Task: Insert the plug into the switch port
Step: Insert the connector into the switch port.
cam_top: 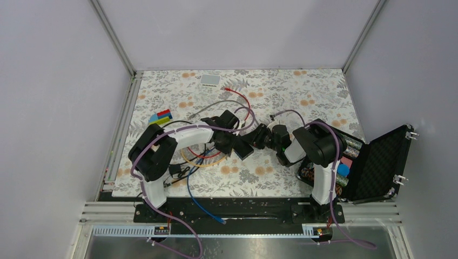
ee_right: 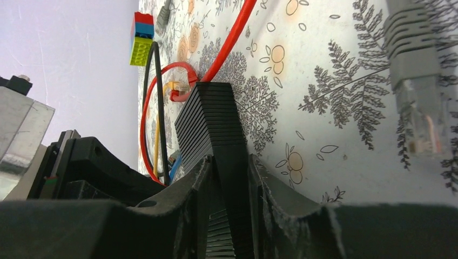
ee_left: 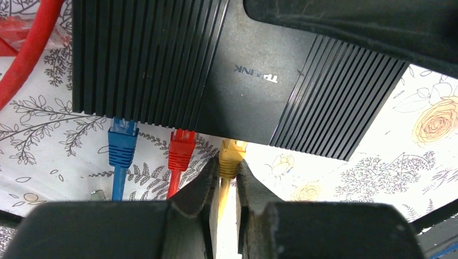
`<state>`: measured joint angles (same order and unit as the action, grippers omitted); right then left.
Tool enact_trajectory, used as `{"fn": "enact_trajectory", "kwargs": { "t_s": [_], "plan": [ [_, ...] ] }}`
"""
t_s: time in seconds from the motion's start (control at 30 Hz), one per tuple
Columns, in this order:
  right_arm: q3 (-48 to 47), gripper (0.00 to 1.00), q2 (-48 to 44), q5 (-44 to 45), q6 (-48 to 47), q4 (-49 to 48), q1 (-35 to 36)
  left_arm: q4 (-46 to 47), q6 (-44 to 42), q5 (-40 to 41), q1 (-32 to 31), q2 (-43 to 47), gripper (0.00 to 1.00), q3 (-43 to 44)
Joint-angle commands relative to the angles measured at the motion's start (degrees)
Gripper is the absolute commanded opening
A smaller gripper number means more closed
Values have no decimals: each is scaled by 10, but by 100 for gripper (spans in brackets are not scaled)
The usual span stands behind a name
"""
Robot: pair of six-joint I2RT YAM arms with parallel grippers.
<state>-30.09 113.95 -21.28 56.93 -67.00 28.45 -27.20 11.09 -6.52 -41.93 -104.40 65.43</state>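
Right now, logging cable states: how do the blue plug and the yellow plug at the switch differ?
The blue plug is untouched; the yellow plug is pinched between the left tool's fingers. The blue plug is leftmost in the left wrist view, the yellow plug rightmost, the red plug between. Both sit at the switch's same edge.

Tip of yellow plug (ee_left: 231, 154) hidden under switch (ee_left: 243, 81) edge.

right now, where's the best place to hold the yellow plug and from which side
Pinch the yellow plug on its boot, just behind the tip, coming from the cable side. Its tip faces the TP-Link switch edge beside the red plug, so only the boot's two flanks are free; the left gripper is shut there.
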Motion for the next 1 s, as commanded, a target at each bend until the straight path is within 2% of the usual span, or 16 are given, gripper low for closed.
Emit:
{"fn": "enact_trajectory", "kwargs": {
  "t_s": [0.0,0.13,0.37,0.47,0.53,0.63,0.73,0.97],
  "plan": [
    [56,35,54,-221,23,148,91,417,5,26,4,-30,0,84],
    [60,35,48,-221,14,156,90,432,-96,30,-29,-29,0,59],
    [73,35,33,-200,64,114,81,419,-91,41,-29,-11,0,20],
    [92,37,11,-173,124,53,62,399,-96,61,-28,24,0,-29],
    [96,38,-6,-163,142,46,48,398,-101,63,-26,53,0,-71],
    [94,41,-30,-153,146,63,23,391,-107,59,-24,90,8,-112],
    [88,45,-53,-146,146,90,1,362,-132,37,-24,117,19,-126],
    [58,51,-86,-139,123,158,-48,296,-140,20,-23,182,37,-154]
  ]
}}
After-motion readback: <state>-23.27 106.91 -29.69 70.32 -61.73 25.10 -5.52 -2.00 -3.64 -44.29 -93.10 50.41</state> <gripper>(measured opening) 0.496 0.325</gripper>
